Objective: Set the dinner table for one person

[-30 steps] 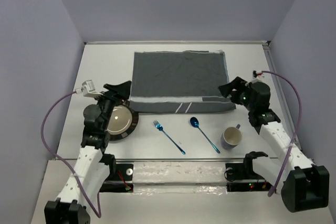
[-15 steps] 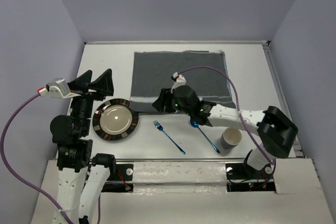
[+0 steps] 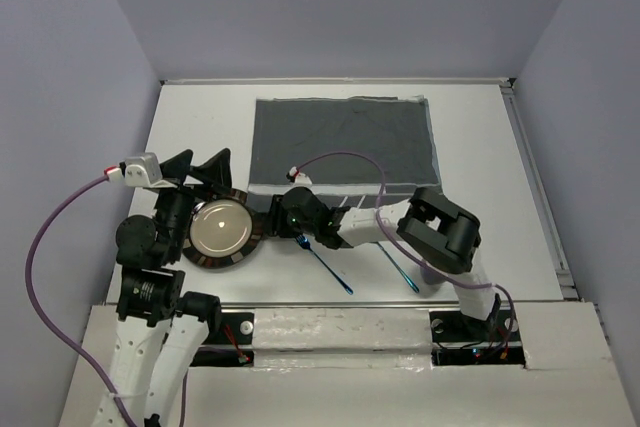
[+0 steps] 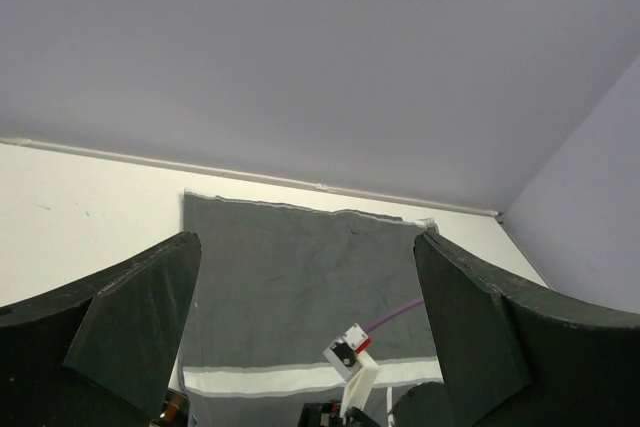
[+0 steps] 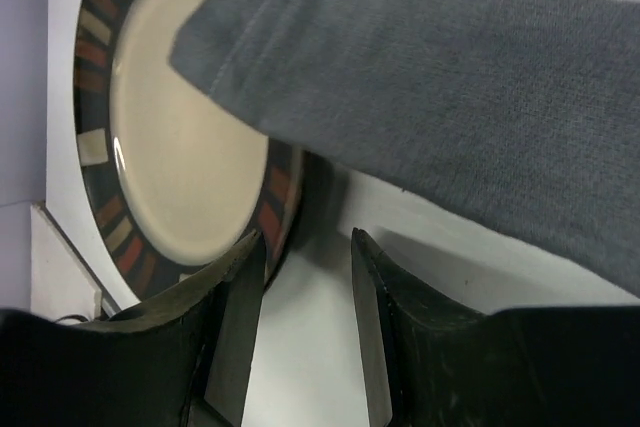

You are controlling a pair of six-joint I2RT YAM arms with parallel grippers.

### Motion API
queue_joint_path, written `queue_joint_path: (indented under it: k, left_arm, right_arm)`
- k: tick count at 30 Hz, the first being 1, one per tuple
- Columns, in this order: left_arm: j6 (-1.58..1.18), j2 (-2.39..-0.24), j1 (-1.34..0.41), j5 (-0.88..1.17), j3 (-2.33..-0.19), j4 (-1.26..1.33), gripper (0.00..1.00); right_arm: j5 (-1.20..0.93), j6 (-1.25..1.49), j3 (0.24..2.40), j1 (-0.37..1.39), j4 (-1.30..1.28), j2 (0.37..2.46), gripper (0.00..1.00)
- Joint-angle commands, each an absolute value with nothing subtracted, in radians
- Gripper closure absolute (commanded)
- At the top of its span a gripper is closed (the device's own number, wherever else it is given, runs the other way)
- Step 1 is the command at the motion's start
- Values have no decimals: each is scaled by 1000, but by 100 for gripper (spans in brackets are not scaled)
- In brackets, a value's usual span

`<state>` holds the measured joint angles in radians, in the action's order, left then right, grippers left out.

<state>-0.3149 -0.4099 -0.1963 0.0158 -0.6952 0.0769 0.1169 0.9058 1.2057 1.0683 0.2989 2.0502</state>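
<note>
On the bench [image 3: 500,167], the plate [image 3: 222,230] lies just left of the right pincer [image 3: 268,222], its rim at the mouth of the jaws. The placemat [image 3: 345,152] spreads beyond that pincer and to its right, one corner reaching the plate. The fork [image 3: 322,262] lies just right of it, toward the near edge. The spoon [image 3: 405,275] lies farther right, partly hidden. The left pincer [image 3: 195,167] hangs above the plate's far left edge.

dinner table [image 3: 480,147] | plain white, smooth, flat rectangular top | lies level | near edge at 6 o'clock, far edge at 12 o'clock in top view
</note>
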Motion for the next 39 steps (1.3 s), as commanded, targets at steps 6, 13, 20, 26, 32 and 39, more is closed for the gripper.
queue_joint_path:
  k: [6,13,20,26,32,39]
  left_arm:
    - [-293,-391,-212,12,-687,132,1]
    - [-288,-391,-212,11,-690,133,1]
    - [-273,-390,-207,-32,-709,129,1]
    - [-242,-400,-202,-86,-830,69,1]
    - [-242,-391,-202,-94,-805,64,1]
    - [-232,-399,-219,-72,-744,67,1]
  right_arm:
    - [41,1110,1252,1071,533,2174,56]
    - [-43,1235,1246,1089,713,2266,97]
    - [23,1063,1266,1164,661,2143,100]
    - [144,826,1273,1186,540,1950,100]
    - [97,736,1243,1074,517,1732,100]
    - [-202,813,1153,702,451,1557,100]
